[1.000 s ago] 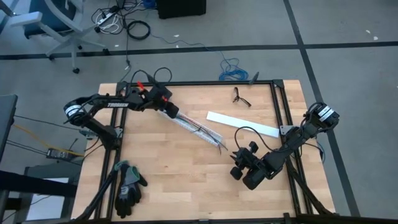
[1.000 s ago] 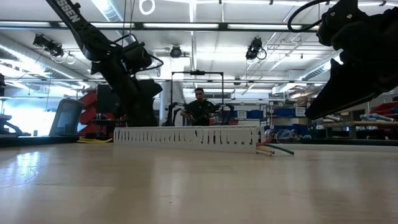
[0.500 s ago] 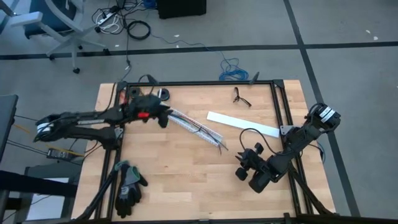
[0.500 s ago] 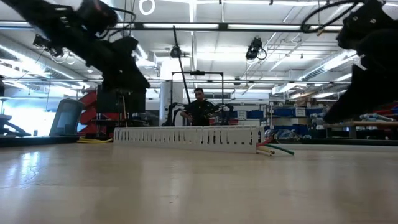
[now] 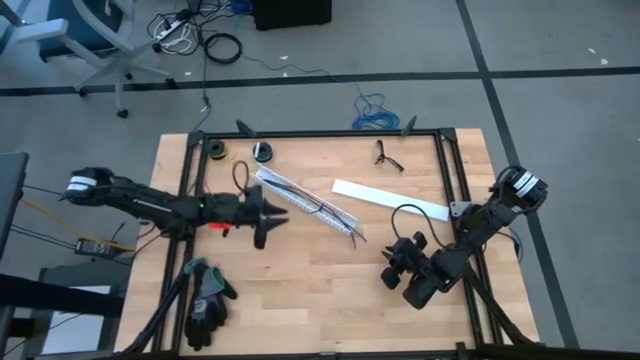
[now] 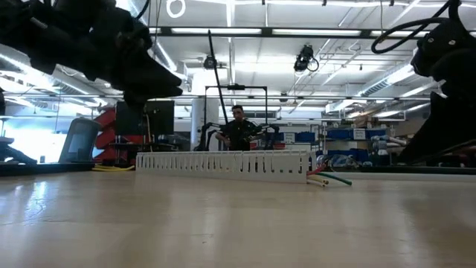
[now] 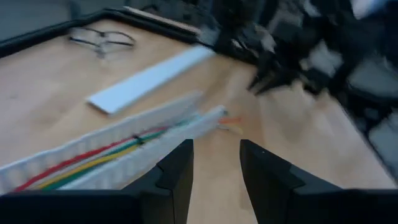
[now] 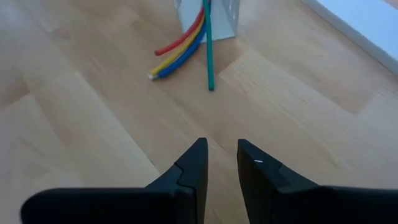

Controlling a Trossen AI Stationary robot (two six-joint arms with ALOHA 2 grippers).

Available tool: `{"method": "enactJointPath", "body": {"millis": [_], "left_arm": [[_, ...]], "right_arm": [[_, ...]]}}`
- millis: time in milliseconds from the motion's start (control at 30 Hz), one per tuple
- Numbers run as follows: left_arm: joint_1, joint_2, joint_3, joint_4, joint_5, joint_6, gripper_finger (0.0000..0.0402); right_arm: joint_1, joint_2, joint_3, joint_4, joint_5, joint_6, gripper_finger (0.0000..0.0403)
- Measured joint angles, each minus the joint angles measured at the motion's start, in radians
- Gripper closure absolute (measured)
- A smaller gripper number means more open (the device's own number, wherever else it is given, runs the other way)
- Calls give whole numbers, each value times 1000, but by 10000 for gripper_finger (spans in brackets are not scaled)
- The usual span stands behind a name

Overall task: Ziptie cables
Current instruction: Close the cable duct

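Observation:
The cables, red, yellow, green and blue, lie inside a white perforated channel that rests slantwise on the middle of the table. Their ends stick out of the channel's near-right end onto the wood. My left gripper hovers open just left of the channel, on its near side, pointing along the table toward the right. My right gripper hangs open a short way nearer and to the right of the cable ends, pointing at them. Neither gripper has anything between its fingers.
A flat white strip lies right of the channel. Thin dark eyeglasses lie at the far right, two small rolls at the far left, dark gloves at the near left corner. A person stands in the room behind.
My left gripper has swung away from the channel's far-left end toward the table's near edge and has turned from pointing slantwise down the table to pointing right. The channel and cables have stayed in place. My right gripper has drawn back slightly toward the right edge.

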State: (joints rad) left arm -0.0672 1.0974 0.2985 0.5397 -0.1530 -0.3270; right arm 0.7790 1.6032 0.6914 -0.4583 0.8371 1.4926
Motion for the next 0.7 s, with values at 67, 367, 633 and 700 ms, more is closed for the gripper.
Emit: {"method": "enactJointPath", "body": {"millis": [67,367,633,700], "left_arm": [[-50,72,24,35,-5,47,261],[-123,370,201,107,-6,297,261],[-116,579,424,57,-1,513,261],[-110,625,488,9,-7,530,261]], "right_arm": [[0,0,0,11,3,4,328],[-7,0,0,71,4,-1,328],[-16,0,0,153,5,-44,327],[-20,0,0,175,4,-68,328]]}}
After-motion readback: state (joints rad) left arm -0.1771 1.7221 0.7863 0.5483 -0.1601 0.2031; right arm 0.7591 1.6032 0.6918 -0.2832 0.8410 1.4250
